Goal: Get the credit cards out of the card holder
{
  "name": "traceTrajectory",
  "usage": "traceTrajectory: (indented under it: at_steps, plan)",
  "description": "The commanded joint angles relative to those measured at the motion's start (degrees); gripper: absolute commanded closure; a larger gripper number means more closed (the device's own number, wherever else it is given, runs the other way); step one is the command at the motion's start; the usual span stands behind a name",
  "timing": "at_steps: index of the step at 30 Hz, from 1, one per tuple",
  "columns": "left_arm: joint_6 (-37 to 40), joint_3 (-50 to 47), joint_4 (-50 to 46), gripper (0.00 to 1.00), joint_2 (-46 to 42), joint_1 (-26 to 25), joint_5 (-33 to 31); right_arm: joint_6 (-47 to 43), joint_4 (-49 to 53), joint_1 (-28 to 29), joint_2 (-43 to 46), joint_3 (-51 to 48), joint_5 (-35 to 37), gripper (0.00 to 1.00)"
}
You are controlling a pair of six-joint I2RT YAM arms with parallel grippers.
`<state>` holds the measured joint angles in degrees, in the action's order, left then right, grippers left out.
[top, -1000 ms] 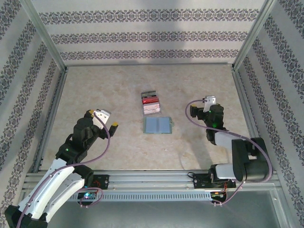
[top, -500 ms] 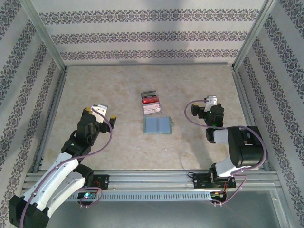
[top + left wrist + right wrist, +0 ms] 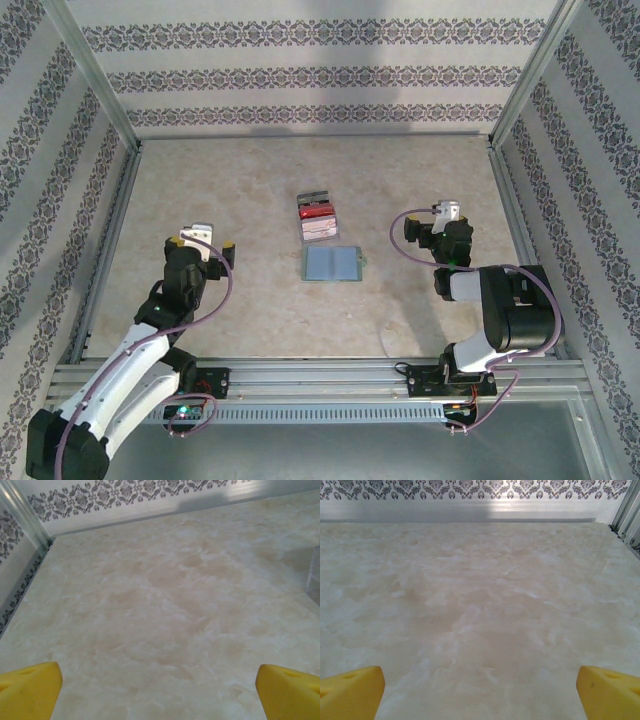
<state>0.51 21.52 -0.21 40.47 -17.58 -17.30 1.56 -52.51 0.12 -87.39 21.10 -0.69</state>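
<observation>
The card holder (image 3: 332, 263) lies open and flat at mid-table, its bluish-grey inside facing up. Just behind it, three credit cards (image 3: 318, 214) lie in an overlapping row: dark grey farthest, red in the middle, pale pinkish-white nearest the holder. My left gripper (image 3: 200, 243) hovers well to the left of the holder, open, with nothing between its yellow fingertips (image 3: 27, 690). My right gripper (image 3: 438, 220) is off to the right of the cards, open too, and only bare table shows between its yellow fingertips (image 3: 610, 690).
Patterned walls with metal posts (image 3: 100, 95) close in the marble-look tabletop (image 3: 250, 180) on three sides. A metal rail (image 3: 320, 378) runs along the near edge by the arm bases. A faint pale edge (image 3: 314, 575) shows at the right border of the left wrist view.
The left arm has drawn back a little to the left, and its gripper has turned to face the back wall. The right arm folded upright, then stayed still. Cards and holder have not moved.
</observation>
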Motion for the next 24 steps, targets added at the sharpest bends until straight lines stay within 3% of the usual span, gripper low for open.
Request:
traceTrajectory:
  at_steps: [1, 24]
  plan:
    - [-1.6, -1.5, 5.2, 0.00, 1.3, 1.6, -1.8, 0.8, -0.9, -0.1, 0.1, 0.7, 0.4, 0.02]
    - [2.3, -4.1, 27.9, 0.00, 24.6, 9.0, 2.1, 0.7, -0.8, -0.1, 0.1, 0.7, 0.4, 0.02]
